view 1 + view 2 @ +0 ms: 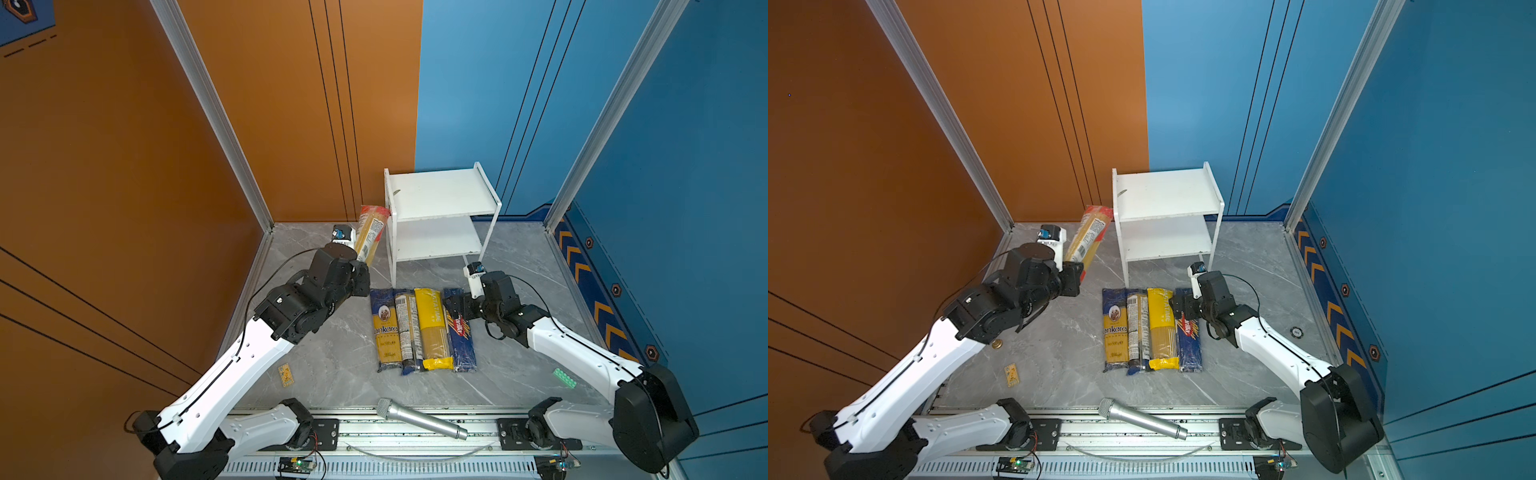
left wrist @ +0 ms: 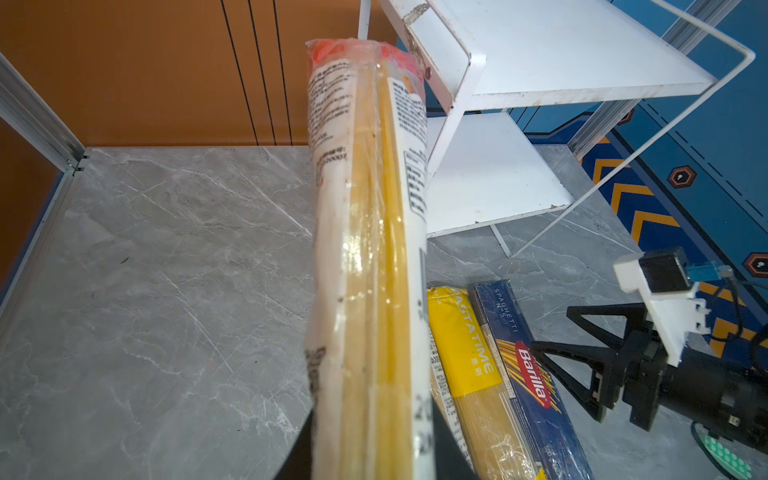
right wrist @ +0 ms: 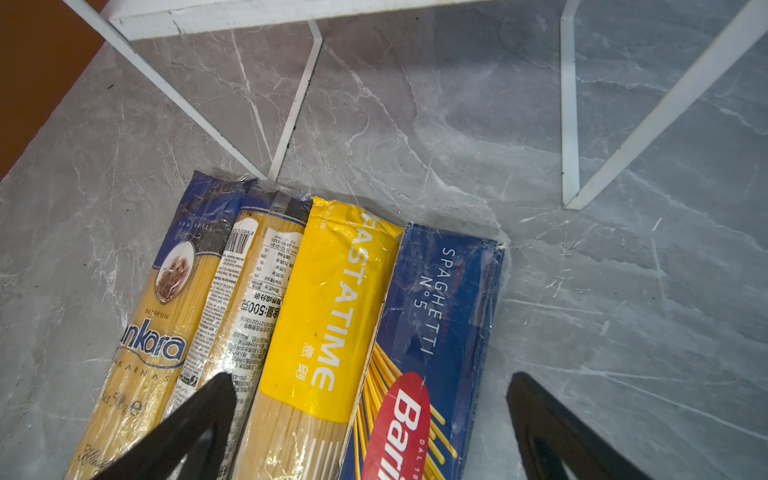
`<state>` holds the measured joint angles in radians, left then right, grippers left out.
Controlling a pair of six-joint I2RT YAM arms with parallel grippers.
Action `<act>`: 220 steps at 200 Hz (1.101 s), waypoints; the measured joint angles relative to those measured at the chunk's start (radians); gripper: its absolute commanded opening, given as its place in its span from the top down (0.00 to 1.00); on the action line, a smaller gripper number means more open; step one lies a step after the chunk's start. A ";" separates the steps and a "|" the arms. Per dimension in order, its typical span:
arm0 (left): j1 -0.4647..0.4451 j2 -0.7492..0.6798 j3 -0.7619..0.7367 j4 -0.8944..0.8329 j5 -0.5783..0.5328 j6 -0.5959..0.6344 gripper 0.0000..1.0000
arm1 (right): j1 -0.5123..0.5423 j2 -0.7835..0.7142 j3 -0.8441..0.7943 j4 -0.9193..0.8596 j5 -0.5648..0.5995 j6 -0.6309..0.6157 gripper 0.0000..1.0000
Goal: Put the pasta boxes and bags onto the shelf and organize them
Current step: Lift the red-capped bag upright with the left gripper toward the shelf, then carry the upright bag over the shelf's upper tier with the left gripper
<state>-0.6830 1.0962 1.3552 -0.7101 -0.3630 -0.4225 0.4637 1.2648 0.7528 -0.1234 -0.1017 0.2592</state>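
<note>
Left wrist view is filled by the red-ended clear bag [image 2: 365, 208] of spaghetti, running lengthwise away from the camera. Its red end sits just beside the side lip of the top board of the shelf [image 2: 582, 62]; whether the two touch cannot be told.

In both top views the left hand [image 1: 360, 269] is pressed together on the lower end of this bag and holds it clear of the grey marble table [image 1: 332, 353]. The bag is tilted, red end uppermost, leaning toward the shelf's left front corner. The white two-tier shelf stands at the back of the table, near the wall.

Four more packs lie flat on the table in front of the shelf, side by side with their long edges together. From left to right they are the yellow-navy "ankara" bag [image 3: 153, 324], the clear bag [image 3: 245, 291] with a white label, the yellow bag [image 3: 328, 299] and the blue Barilla box [image 3: 440, 311].

The right hand [image 3: 372, 380] is over the shelf-side ends of this row with its black fingers [image 3: 208, 399] spread wide, gripping nothing. One finger is above the clear bag with a white label, the other above bare table beyond the box.

A silver microphone [image 1: 419, 417] lies at the table's near edge.
</note>
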 measured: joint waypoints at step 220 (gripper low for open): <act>-0.095 0.279 0.361 0.265 -0.059 -0.029 1.00 | 0.001 -0.014 0.004 -0.002 0.000 0.000 0.00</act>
<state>-0.7784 1.3754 1.7161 -0.4454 -0.4221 -0.4519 0.4648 1.2507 0.7567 -0.1249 -0.1013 0.2596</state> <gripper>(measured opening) 0.264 0.994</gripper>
